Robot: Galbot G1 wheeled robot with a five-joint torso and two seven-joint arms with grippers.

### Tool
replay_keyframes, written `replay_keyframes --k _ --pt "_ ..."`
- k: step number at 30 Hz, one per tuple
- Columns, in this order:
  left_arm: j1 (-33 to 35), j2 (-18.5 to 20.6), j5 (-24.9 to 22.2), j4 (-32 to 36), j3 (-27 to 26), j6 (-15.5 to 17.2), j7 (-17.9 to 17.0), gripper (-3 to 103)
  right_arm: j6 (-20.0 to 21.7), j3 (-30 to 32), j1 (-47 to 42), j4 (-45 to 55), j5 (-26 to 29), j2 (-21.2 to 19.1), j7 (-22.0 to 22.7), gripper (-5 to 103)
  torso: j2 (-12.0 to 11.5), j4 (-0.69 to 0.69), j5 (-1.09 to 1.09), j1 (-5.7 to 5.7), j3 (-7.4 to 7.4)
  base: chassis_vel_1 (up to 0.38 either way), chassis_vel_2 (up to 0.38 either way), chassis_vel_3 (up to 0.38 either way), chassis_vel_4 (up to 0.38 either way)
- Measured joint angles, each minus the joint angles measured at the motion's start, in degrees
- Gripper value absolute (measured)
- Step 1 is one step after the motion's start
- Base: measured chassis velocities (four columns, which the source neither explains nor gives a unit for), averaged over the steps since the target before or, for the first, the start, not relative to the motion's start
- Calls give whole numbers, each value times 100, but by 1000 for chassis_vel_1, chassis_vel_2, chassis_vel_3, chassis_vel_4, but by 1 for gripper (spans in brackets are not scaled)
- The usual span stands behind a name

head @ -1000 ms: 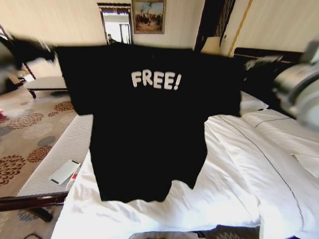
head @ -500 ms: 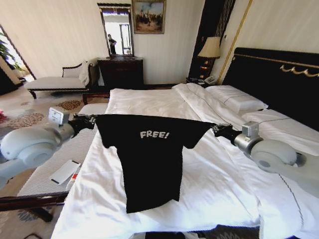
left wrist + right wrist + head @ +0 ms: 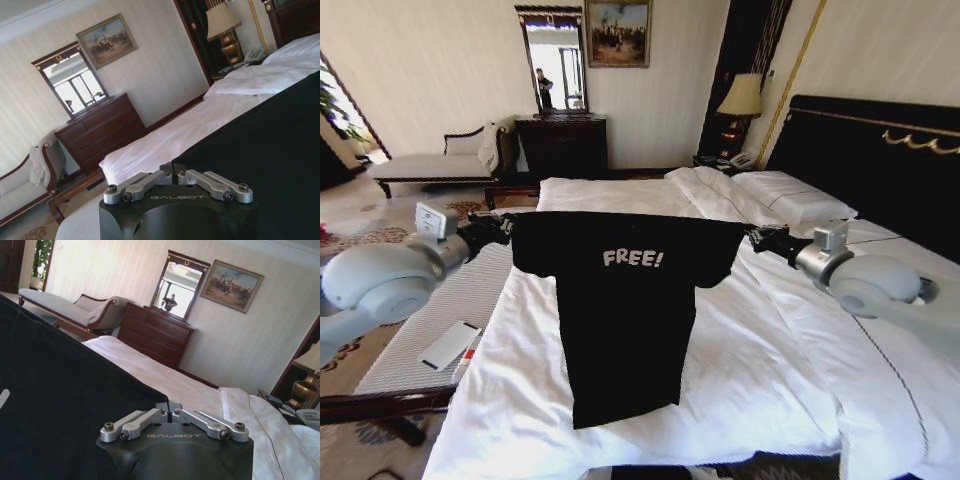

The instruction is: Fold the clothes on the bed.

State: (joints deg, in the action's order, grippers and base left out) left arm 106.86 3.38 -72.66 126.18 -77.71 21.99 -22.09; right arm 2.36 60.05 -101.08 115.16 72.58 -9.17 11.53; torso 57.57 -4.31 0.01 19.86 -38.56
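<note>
The left gripper (image 3: pixel 502 228) is pinched shut on one shoulder of the T-shirt (image 3: pixel 620 310), and the right gripper (image 3: pixel 756 237) is pinched shut on the other shoulder, so the shirt hangs stretched between them with its top edge level. Its "FREE!" lettering (image 3: pixel 632 259) faces the robot, just below the line joining the two grippers. From that line the shirt drops straight down; its hem hangs low over the near part of the bed (image 3: pixel 760 370), though whether it touches the duvet cannot be told. In the left wrist view the closed gripper (image 3: pixel 172 172) sits at the edge of the black fabric (image 3: pixel 270 165), with the white bed (image 3: pixel 175 140) beyond it. In the right wrist view the closed gripper (image 3: pixel 169 411) likewise bites the shirt (image 3: pixel 55 405), the bed (image 3: pixel 200 390) stretching away behind it.
</note>
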Motion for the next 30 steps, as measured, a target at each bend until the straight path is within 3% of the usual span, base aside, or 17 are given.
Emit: replay_keyframes --k 3,4,5,6,7,9,12,21,30 --pt "81 113 14 -320 -74 -65 41 0 -95 1528 -973 -388 169 -638 69 0 0 -8 -1 0 1 0 0 0 0" --pt "81 113 14 -320 -74 -65 41 0 -95 1528 -973 -388 169 -638 69 0 0 -8 -1 0 1 0 0 0 0" --pt "24 95 -131 -434 -102 -67 17 0 -156 2573 -1792 -705 372 -1092 145 0 1 -4 -8 0 1 0 0 0 0" --pt "-14 74 -250 -491 -125 -67 -30 0 -165 3048 -2219 -857 473 -1343 180 0 0 -2 -6 0 0 0 0 0 0" --pt "-14 74 -250 -491 -125 -67 -30 0 -165 3048 -2219 -857 473 -1343 180 0 0 -2 -6 0 0 0 0 0 0" --pt "-67 34 -493 -616 -176 -103 -150 0 -201 4080 -3269 -1341 631 -2111 268 0 0 6 -3 2 -1 0 0 0 0" --pt "-51 -23 -522 -688 -150 -179 -165 0 -209 4909 -4132 -1785 615 -2745 334 0 -1 6 -4 4 -1 0 0 0 0" --pt "-99 -568 -227 -1013 211 -451 171 0 -170 6167 -5549 -2512 250 -3324 385 0 -1 -4 -1 0 1 0 0 0 0" --pt "-437 -937 164 -1403 869 -550 356 0 -291 6995 -6673 -3390 -170 -4007 299 0 -1 -1 1 0 0 0 0 0 0"
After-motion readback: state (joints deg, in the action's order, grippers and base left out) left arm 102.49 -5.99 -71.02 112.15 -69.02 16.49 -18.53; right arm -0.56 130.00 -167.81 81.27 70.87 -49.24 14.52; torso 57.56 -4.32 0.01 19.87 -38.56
